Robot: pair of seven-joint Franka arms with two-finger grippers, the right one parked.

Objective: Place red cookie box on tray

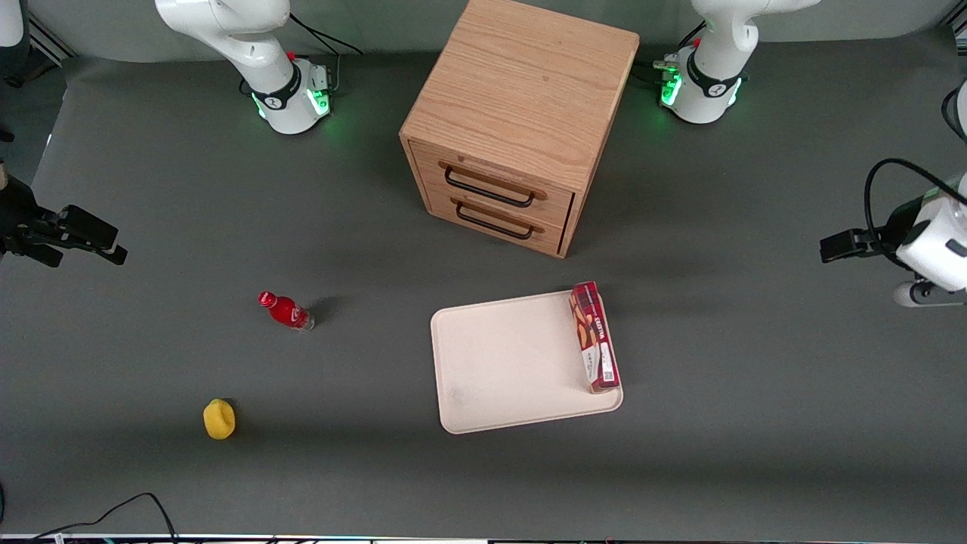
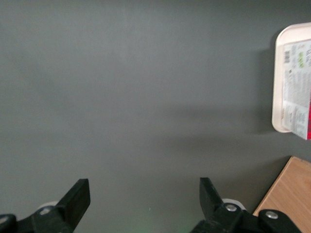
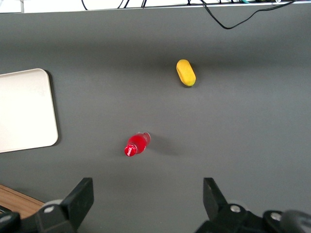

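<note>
Nearest the front camera a yellow object (image 1: 219,419) is noted on the desk (image 1: 755,423), toward the parked arm's end.

Jaws are seen spread wide and empty; the gripper (image 2: 145,196) hangs over bare desk toward the working arm's end, well apart from the tray (image 1: 506,363).

Red cookie box (image 1: 594,337) is found resting on the tray, along the rim nearest the working arm, standing on a narrow long side. Its long axis runs from the cabinet (image 1: 521,121) toward the front camera, slightly skewed.

Judged light, stiff but crushable cardboard, smooth-faced; best pinched across the narrow width at mid-length, with modest force.

Small red bottle (image 1: 285,310) is seen between cabinet and yellow object.
</note>
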